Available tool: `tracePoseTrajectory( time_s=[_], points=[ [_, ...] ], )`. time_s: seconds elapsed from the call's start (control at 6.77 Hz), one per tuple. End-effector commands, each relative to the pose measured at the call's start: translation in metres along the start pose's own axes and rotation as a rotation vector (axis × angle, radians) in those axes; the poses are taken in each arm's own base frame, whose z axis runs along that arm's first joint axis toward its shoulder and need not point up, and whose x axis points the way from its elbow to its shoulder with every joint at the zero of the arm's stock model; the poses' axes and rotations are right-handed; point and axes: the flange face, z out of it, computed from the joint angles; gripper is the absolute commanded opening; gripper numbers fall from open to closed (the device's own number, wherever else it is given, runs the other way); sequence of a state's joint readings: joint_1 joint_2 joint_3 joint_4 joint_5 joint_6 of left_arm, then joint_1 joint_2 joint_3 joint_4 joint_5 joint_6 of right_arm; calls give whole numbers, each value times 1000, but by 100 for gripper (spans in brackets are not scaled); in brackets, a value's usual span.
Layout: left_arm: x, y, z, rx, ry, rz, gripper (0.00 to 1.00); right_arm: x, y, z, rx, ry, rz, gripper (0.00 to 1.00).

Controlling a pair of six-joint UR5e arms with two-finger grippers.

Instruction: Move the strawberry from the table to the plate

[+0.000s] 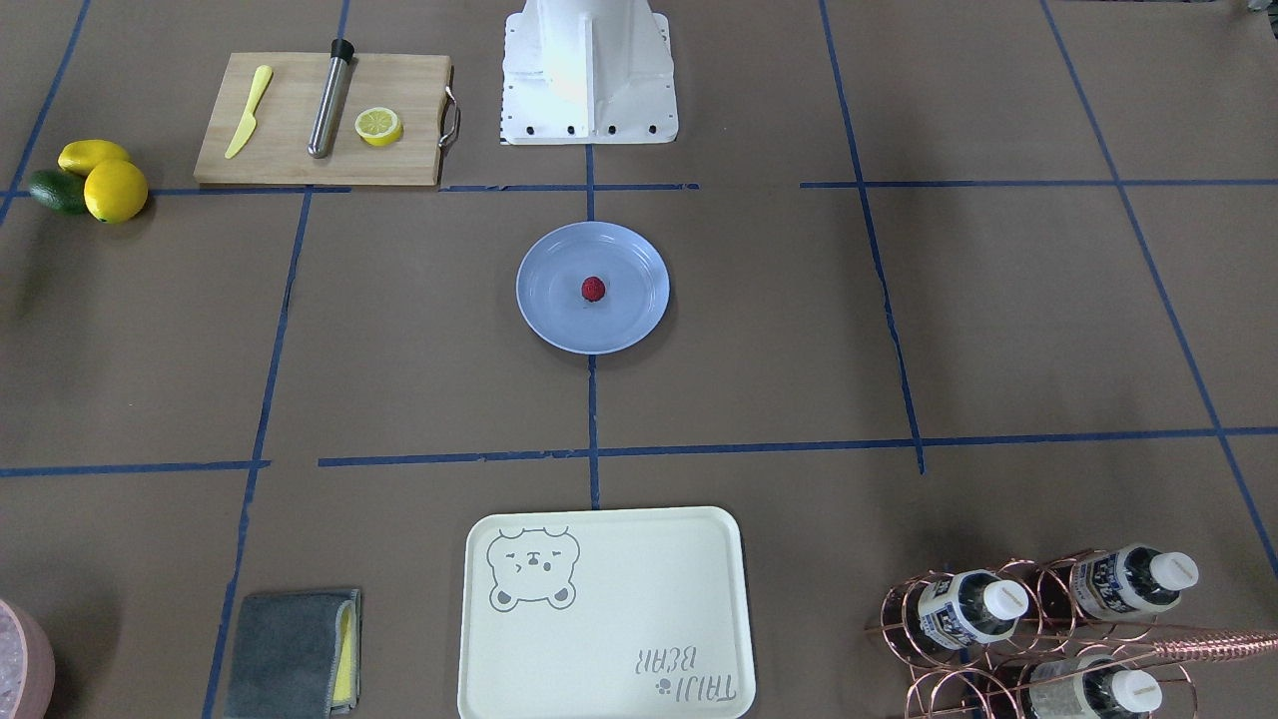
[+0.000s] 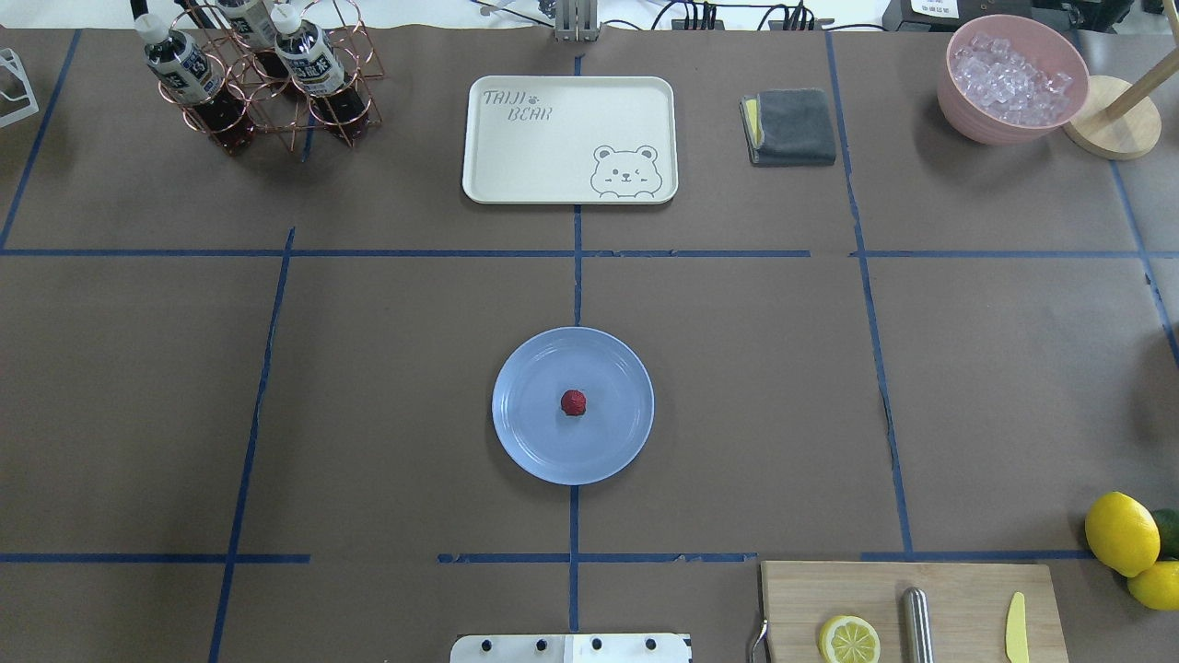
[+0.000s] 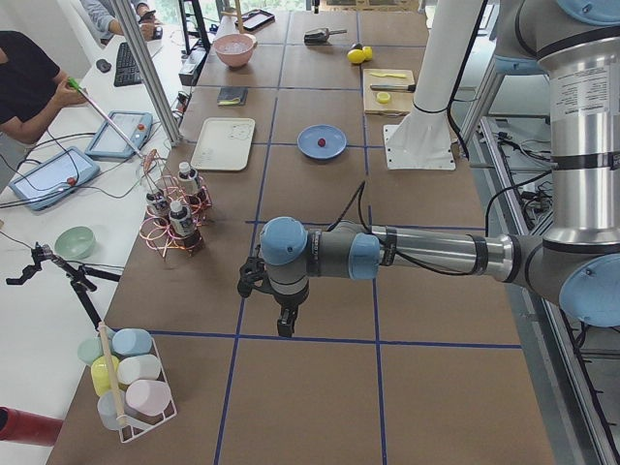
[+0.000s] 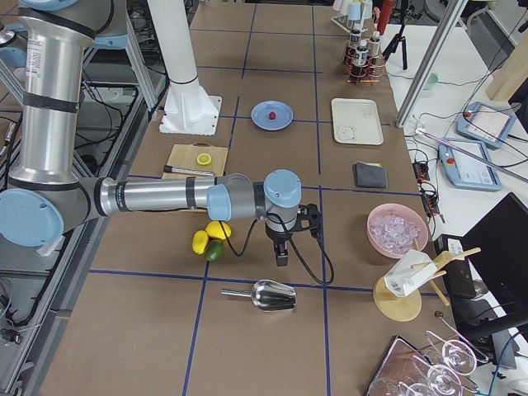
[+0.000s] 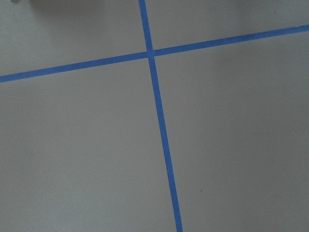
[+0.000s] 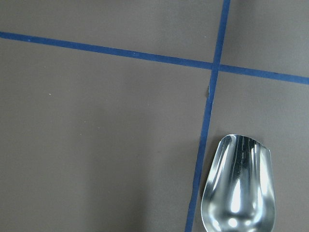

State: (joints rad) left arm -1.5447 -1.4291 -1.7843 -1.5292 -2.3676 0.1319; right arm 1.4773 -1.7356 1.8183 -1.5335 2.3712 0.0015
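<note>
Lying central on plate, strawberry well clear of its rim.

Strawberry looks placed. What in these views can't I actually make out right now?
Left gripper: shows only in the exterior left view, small; open or shut unclear.
Right gripper: only in the exterior right view; same.
Cutting board: cut off by the overhead view's bottom edge.
Avocado: overhead, mostly cut off by the right edge.
</note>
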Motion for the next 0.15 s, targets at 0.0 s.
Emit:
tracePoseTrajectory(
  time_s=[0.0],
  points=[
    [3,-3,-4,10,-2,8,100,0,-2,0,0,0,2,100]
  ],
)
